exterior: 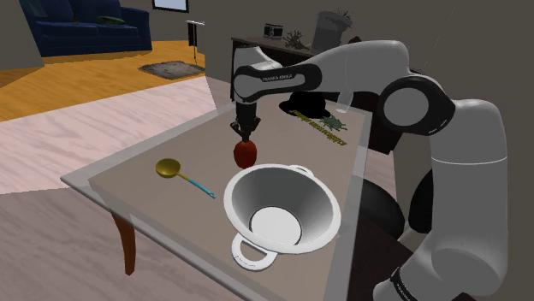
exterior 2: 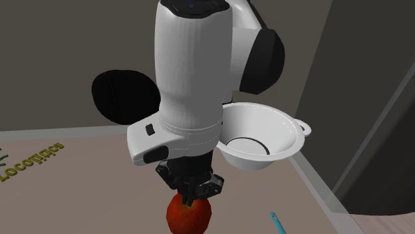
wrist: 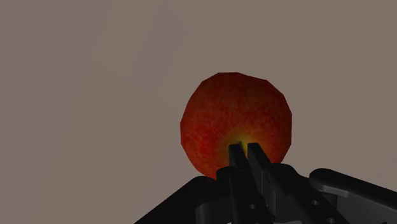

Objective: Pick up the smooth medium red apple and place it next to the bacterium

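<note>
Grey table (exterior: 128, 184) holds a gold spoon (exterior: 169, 168) near its edge at the shoulder view's left. Around the middle is the red apple (exterior: 245, 154), with the black gripper (exterior: 246, 137) directly above it, jaws pressed together at the apple's top. A white two-handled bowl (exterior: 318, 190) stands by the near edge, and the green bacterium (exterior: 333, 125) lies toward the far corner.

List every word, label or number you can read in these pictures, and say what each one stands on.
"FRANKA EMIKA", small, on the arm's dark upper link.
"Loco...", yellow-green lettering on the table top; its remaining letters are blurred.
The lettering beside the green bug figure is too small to read.
</note>
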You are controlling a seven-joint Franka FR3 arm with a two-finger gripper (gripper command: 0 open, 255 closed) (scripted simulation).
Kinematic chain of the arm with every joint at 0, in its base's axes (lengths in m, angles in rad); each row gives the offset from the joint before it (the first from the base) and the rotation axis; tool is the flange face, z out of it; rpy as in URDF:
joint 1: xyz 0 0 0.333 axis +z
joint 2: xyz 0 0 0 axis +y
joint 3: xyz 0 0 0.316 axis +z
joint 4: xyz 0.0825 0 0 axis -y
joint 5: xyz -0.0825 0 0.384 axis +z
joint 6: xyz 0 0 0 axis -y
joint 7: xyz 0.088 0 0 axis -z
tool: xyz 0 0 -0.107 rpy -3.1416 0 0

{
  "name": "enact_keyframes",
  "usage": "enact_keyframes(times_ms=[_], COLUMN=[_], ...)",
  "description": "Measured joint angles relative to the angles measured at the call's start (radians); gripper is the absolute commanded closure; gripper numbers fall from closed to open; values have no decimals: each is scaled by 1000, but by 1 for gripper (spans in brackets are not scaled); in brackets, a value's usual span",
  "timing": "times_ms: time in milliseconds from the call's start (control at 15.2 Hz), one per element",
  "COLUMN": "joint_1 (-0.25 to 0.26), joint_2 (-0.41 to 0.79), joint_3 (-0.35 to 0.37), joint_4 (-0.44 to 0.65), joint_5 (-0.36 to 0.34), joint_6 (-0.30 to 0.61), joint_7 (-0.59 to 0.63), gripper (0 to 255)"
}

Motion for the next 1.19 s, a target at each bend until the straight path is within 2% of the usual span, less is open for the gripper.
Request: enact_keyframes(times_ms=[330,1188], joint_1=[-1,7], joint_2=[-7,-14], joint_3=[0,3], joint_4=[17,177], joint_5=[2,8], joint_6=[-24,-189], joint_7=[-4,-22], gripper=[255,255])
